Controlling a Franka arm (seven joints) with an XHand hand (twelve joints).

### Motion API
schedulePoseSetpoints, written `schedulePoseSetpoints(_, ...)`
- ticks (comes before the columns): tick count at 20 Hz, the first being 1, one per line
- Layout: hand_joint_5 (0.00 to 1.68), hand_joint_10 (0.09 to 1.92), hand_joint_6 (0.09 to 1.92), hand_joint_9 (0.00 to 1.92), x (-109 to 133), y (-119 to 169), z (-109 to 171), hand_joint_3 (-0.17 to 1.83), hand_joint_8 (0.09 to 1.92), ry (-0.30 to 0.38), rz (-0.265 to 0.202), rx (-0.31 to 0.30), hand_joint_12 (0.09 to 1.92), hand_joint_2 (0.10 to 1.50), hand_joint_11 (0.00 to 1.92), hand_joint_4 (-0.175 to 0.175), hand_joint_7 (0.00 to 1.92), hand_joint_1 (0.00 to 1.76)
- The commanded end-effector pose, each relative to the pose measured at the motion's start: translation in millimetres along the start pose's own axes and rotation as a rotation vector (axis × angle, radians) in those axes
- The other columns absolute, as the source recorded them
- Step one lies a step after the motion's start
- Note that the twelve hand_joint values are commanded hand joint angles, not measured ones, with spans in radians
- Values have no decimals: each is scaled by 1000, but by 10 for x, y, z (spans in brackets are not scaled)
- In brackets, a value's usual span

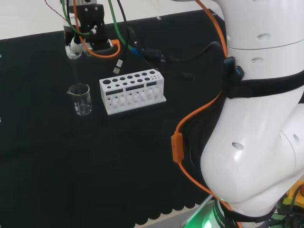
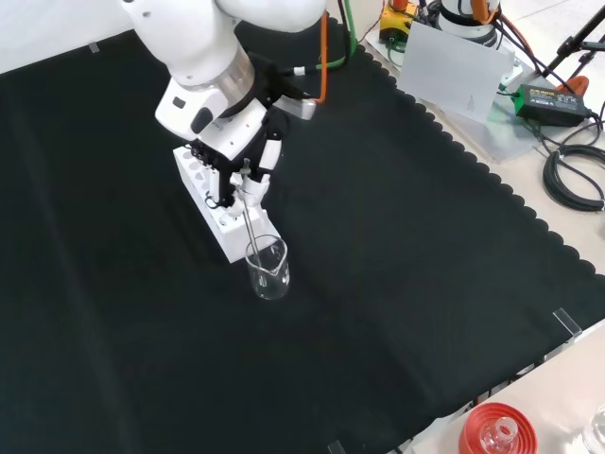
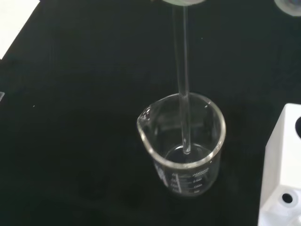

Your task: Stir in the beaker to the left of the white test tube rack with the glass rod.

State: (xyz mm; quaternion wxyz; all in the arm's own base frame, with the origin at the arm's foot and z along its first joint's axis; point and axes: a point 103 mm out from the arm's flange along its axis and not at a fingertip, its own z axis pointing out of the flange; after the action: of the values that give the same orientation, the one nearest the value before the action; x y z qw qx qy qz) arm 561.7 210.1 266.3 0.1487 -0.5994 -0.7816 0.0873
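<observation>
A clear glass beaker point(image 1: 80, 99) stands on the black cloth just left of the white test tube rack point(image 1: 132, 91) in the head view. The hand point(image 1: 88, 28) hangs above it, its fingers pinched on the top of a thin glass rod point(image 1: 75, 71) that points straight down. In the wrist view the glass rod point(image 3: 183, 84) reaches into the beaker point(image 3: 183, 150), its tip close to the bottom. From the front, the hand point(image 2: 236, 156) covers part of the rack point(image 2: 200, 184), and the rod point(image 2: 251, 222) drops into the beaker point(image 2: 267, 270). No liquid can be made out in the beaker.
Cables point(image 1: 147, 53) hang in the air behind the rack in the head view. In the front view a red ribbed ring point(image 2: 496, 430) with a flask sits at the near right corner, past the cloth's scalloped edge, and a white sheet point(image 2: 454, 71) lies at the far right.
</observation>
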Motion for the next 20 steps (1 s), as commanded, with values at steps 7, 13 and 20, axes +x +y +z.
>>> schedulePoseSetpoints(7, 1041, 377, 668, 1773, -314, -89, -41, -87, 795, -9, 41, -22, 643, 1081, 1573, -175, 1268, 1308)
schedulePoseSetpoints(13, 1040, 377, 669, 1772, -193, -170, -32, -85, 796, -20, 27, -23, 644, 1080, 1573, -175, 1268, 1308)
schedulePoseSetpoints(20, 1040, 377, 670, 1772, -22, -236, -37, -83, 796, -36, 7, -25, 644, 1079, 1573, -175, 1268, 1308)
